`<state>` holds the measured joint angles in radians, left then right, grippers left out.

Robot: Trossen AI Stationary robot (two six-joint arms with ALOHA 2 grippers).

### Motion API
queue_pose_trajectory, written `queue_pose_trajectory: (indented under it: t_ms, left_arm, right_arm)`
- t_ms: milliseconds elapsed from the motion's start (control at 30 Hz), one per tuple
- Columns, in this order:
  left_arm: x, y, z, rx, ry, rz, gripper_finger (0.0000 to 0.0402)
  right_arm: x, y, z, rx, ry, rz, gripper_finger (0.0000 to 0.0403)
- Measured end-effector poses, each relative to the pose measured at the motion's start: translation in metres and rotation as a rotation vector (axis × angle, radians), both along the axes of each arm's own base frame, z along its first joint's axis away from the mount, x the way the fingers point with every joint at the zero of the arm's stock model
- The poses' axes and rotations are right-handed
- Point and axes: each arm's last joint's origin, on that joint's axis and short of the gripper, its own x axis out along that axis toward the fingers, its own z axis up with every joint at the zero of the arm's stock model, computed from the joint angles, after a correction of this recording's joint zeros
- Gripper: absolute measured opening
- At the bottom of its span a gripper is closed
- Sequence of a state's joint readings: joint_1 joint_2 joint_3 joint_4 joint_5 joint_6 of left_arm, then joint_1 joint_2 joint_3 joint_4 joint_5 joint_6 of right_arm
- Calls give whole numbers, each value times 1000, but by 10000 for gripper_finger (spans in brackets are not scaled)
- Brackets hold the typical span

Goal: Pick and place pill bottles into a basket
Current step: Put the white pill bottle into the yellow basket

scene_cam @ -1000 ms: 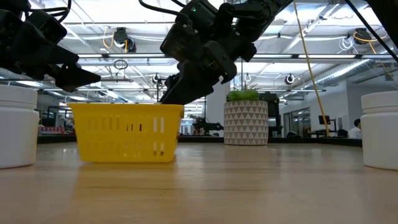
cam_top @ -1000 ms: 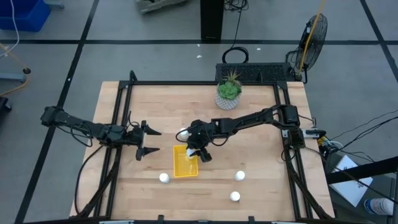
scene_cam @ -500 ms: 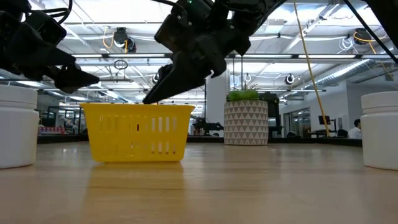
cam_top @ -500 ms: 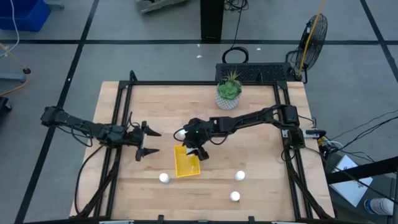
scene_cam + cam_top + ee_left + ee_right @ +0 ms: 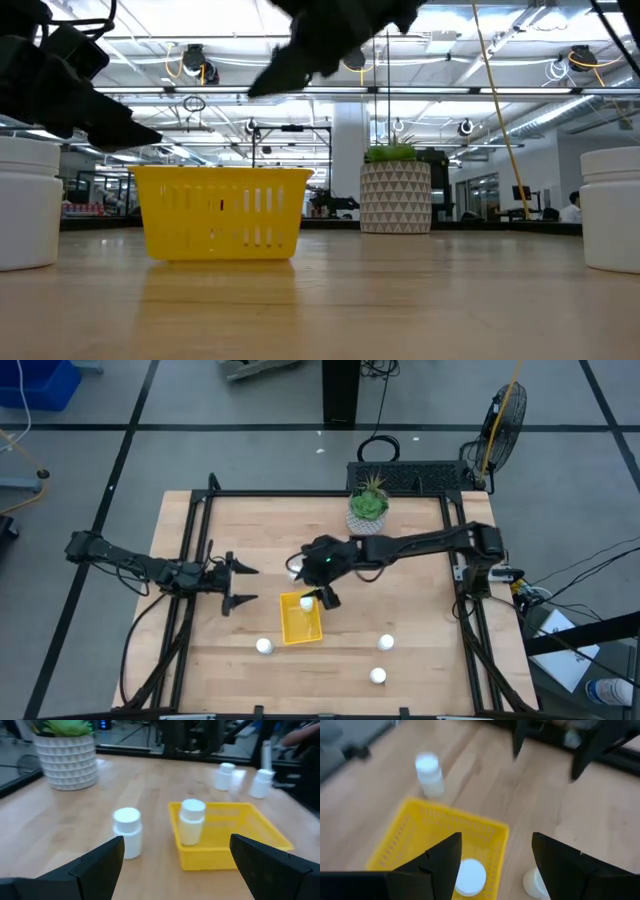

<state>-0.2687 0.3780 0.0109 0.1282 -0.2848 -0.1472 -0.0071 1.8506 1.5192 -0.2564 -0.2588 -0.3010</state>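
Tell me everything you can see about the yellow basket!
The yellow basket is a small, shallow, bright yellow rectangle that looks like plastic, with slotted walls and a rim flaring wider than its base. It sits flat and upright on the wooden table, near the middle. One white pill bottle stands upright inside, at the end nearest the plant pot. Another bottle stands just outside. The right end effector hovers open above it, not touching.
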Motion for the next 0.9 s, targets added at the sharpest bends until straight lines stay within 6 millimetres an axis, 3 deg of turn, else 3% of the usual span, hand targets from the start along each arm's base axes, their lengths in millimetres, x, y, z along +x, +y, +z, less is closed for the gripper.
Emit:
queue_pose_trajectory:
  t_ms: [167, 400, 667, 900]
  left_arm:
    - [1, 0, -1, 39, 15, 5, 365]
    - [1, 0, -2, 39, 19, 4, 365]
    - [1, 0, -2, 13, 18, 7, 365]
    - [1, 0, -2, -14, 18, 8, 365]
  right_arm:
    - [-31, -1, 39, 50, -57, -80, 229]
    - [-94, 2, 41, 54, -221, -199, 221]
    - [-176, 0, -3, 151, -345, -281, 215]
    - [-227, 0, -43, 199, -339, -308, 216]
